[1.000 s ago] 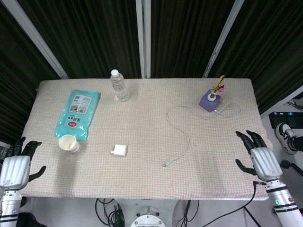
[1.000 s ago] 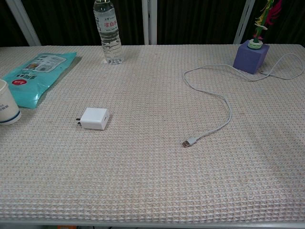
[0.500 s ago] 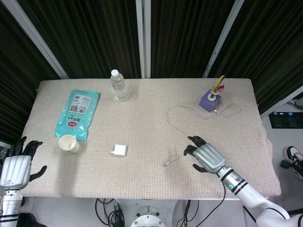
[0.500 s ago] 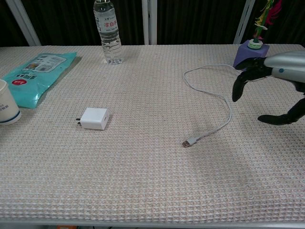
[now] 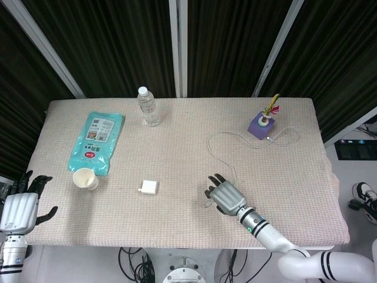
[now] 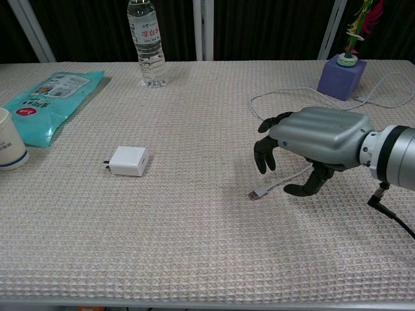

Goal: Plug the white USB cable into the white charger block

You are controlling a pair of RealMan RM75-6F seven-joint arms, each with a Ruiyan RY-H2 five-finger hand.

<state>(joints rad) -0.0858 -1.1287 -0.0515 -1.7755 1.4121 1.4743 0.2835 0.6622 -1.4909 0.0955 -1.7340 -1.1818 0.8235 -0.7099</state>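
The white charger block (image 5: pixel 148 188) (image 6: pixel 129 161) lies flat in the middle of the table, prongs to the left. The white USB cable (image 5: pixel 220 160) (image 6: pixel 280 97) snakes from the purple block down to its metal plug (image 6: pixel 257 193). My right hand (image 5: pixel 225 195) (image 6: pixel 311 139) hovers palm down just above the cable's plug end, fingers apart and curved, holding nothing. My left hand (image 5: pixel 19 206) stays off the table's left front corner, fingers spread and empty; the chest view does not show it.
A water bottle (image 5: pixel 149 107) (image 6: pixel 148 43) stands at the back. A teal wipes pack (image 5: pixel 97 140) (image 6: pixel 50 94) and a paper cup (image 5: pixel 86 178) (image 6: pixel 9 140) are at the left. A purple block with flowers (image 5: pixel 261 123) (image 6: pixel 342 74) sits at the back right.
My right hand has swept in from the table's right edge leftward to above the cable's plug end. The left hand, cable and charger have not moved.
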